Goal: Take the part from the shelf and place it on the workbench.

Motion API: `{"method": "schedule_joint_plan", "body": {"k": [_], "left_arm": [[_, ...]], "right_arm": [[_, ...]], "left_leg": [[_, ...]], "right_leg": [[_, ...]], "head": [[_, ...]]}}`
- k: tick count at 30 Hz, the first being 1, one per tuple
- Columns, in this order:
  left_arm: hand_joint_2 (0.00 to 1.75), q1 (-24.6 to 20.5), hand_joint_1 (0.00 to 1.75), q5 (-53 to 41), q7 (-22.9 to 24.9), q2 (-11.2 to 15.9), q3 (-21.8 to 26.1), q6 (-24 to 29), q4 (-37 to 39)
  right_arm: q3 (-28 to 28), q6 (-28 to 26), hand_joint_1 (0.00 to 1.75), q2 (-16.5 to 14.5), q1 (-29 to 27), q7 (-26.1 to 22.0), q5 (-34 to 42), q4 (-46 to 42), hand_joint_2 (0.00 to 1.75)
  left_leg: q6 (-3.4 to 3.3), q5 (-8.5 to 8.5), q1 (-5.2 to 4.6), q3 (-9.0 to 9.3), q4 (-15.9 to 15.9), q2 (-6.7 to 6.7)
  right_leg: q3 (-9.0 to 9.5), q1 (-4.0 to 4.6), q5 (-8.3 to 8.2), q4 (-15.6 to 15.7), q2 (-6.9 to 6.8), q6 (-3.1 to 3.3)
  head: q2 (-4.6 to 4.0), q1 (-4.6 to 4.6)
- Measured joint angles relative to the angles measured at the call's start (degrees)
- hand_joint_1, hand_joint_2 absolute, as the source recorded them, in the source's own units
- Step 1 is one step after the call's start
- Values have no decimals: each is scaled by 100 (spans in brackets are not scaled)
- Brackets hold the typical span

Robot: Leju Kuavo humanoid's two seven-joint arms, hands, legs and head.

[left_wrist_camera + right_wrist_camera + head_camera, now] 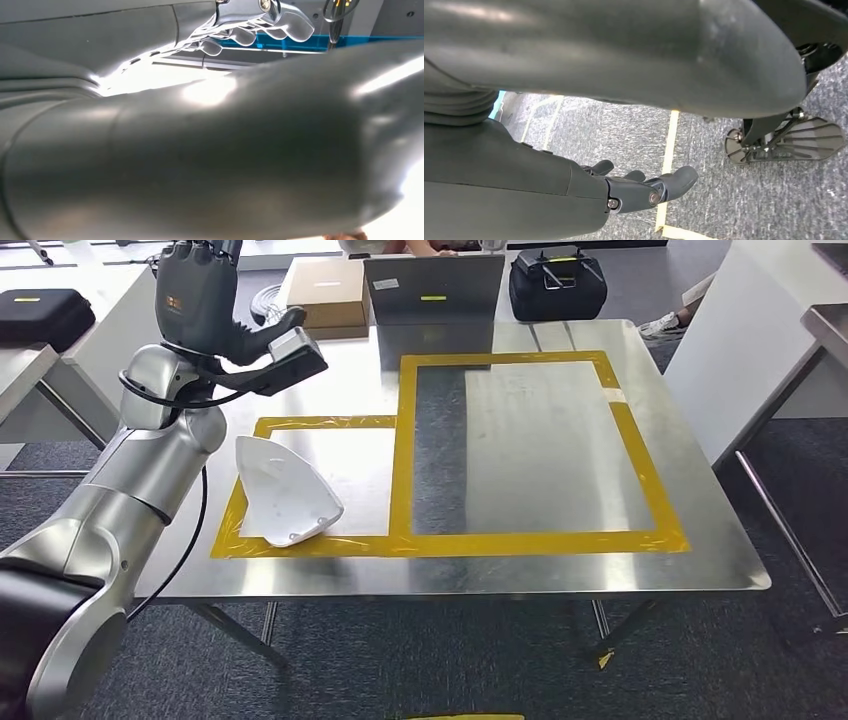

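The white curved shell part (283, 492) lies on the steel workbench (540, 440), inside the smaller yellow-taped rectangle near the front left corner. My left hand (200, 295) is raised high above the bench's far left corner, well apart from the part, fingers spread upward and thumb out, holding nothing. In the left wrist view its pale fingers (250, 25) show beyond the thick grey thumb. My right hand (644, 187) hangs low over grey carpet in the right wrist view, fingers loosely extended and empty.
A larger yellow-taped rectangle (645, 465) marks the bench's middle and right. Beyond the far edge stand a grey laptop (432, 288), a cardboard box (325, 290) and a black case (555, 282). Another black case (40, 312) sits far left. A white table (750, 330) flanks the right.
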State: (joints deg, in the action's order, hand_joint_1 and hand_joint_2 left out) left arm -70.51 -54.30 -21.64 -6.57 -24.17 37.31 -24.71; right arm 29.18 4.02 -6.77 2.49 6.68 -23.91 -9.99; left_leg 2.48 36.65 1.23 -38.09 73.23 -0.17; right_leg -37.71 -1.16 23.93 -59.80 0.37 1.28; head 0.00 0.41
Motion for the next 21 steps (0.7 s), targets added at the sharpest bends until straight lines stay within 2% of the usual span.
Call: {"method": "schedule_joint_plan", "body": {"k": [1, 2, 3, 5, 6, 7, 10, 11, 12, 13, 14, 15, 16, 17, 18, 19, 20, 21], "left_arm": [[0, 8, 0, 1, 0, 2, 0, 0, 14], [0, 14, 0, 1, 0, 3, -1, 0, 25], [0, 14, 0, 3, 0, 4, -1, 1, 32], [0, -8, 0, 12, 0, 2, -3, 4, 32], [0, -21, 0, 16, 0, -1, -3, 7, 31], [0, -34, 0, 19, 1, -1, -4, 9, 31], [0, -53, 0, 23, 2, 1, -6, 11, 38], [0, -59, 0, 23, 3, -1, -7, 11, 41], [0, -64, 0, 23, 4, -3, -7, 13, 44], [0, -68, 0, 23, 9, -5, -7, 16, 49], [0, -63, 0, 21, 14, -7, -7, 22, 55], [0, -52, 0, 18, 21, -6, -8, 32, 63], [0, -35, 0, 14, 31, -5, -10, 43, 75], [0, -16, 0, 8, 41, -4, -13, 53, 86], [0, 0, 0, -2, 54, -3, -16, 62, 96], [0, 10, 0, -15, 71, -2, -19, 70, 102], [0, 13, 0, -26, 87, -2, -21, 79, 102], [0, 14, 0, -34, 103, 0, -23, 89, 98]], "right_arm": [[8, 0, 0, 1, -3, -8, 0, 0, 0], [16, 0, 0, 1, -5, -15, 0, 0, 0], [24, 0, 0, 2, -6, -22, 0, 0, 0], [38, 0, 0, -3, -7, -30, -1, 0, 0], [43, -1, 0, -5, -8, -32, -1, 0, 0], [46, -2, 0, -8, -9, -33, -2, 0, 0], [50, -2, 0, -3, -11, -32, -1, 0, 0], [51, -2, 0, 3, -13, -29, 0, 0, 0], [51, -2, 0, 9, -16, -27, 0, 0, 0], [52, -2, 0, 15, -17, -27, 0, 0, 0], [52, -2, 0, 17, -15, -29, 0, 0, 0], [52, -2, 0, 20, -14, -30, -1, 0, 0], [52, -2, 0, 24, -14, -30, -1, 0, 0], [52, -2, 0, 29, -13, -28, -1, 0, 0], [52, -3, 0, 34, -13, -25, -1, 0, 0], [53, -5, 0, 38, -12, -22, -1, 0, 0], [54, -7, 0, 41, -5, -19, -1, 0, 0], [54, -9, 0, 43, 1, -16, -1, 0, 0]], "left_leg": [[-19, 49, -10, -47, 181, 0], [-52, -9, -24, 13, 149, 0], [-103, -150, -48, 187, -109, -1], [-226, -412, -116, 678, -900, 6], [-259, -498, -150, 845, -1188, 15], [-277, -532, -178, 914, -1348, 22], [-330, -672, -200, 848, -1451, 40], [-368, -746, -185, 823, -1485, 49], [-404, -832, -163, 779, -1519, 58], [-427, -911, -149, 717, -1532, 65], [-445, -982, -143, 627, -1535, 61], [-448, -1050, -141, 536, -1529, 61], [-440, -1112, -138, 444, -1519, 63], [-425, -1169, -132, 353, -1503, 64], [-405, -1221, -123, 263, -1477, 67], [-380, -1265, -110, 173, -1442, 70], [-349, -1302, -102, 91, -1403, 72], [-314, -1336, -99, 29, -1370, 73]], "right_leg": [[-37, 23, -30, 0, 0, 14], [-74, 47, -63, -1, 0, 23], [-109, 69, -98, -1, 1, 28], [-163, 103, -173, 0, 2, 20], [-178, 106, -214, 7, 1, -2], [-187, 100, -257, 16, -1, -34], [-201, 77, -366, 73, -4, -156], [-232, 76, -287, 28, -4, -186], [-297, 76, -102, -127, -3, -215], [-394, 62, 173, -410, -5, -236], [-504, 54, 464, -778, -7, -261], [-595, 43, 682, -1154, -8, -288], [-629, 32, 772, -1431, -9, -311], [-571, 21, 736, -1530, -10, -331], [-414, 11, 614, -1427, -11, -348], [-156, -1, 473, -1133, -14, -362], [136, -7, 438, -737, -15, -372], [367, 2, 442, -400, -8, -351]], "head": [[0, 1], [0, 1], [0, 1], [0, 4], [0, 3], [0, 2], [0, -6], [0, -2], [0, 3], [0, 9], [0, 15], [0, 17], [0, 17], [0, 17], [0, 17], [0, 18], [0, 19], [0, 18]]}}
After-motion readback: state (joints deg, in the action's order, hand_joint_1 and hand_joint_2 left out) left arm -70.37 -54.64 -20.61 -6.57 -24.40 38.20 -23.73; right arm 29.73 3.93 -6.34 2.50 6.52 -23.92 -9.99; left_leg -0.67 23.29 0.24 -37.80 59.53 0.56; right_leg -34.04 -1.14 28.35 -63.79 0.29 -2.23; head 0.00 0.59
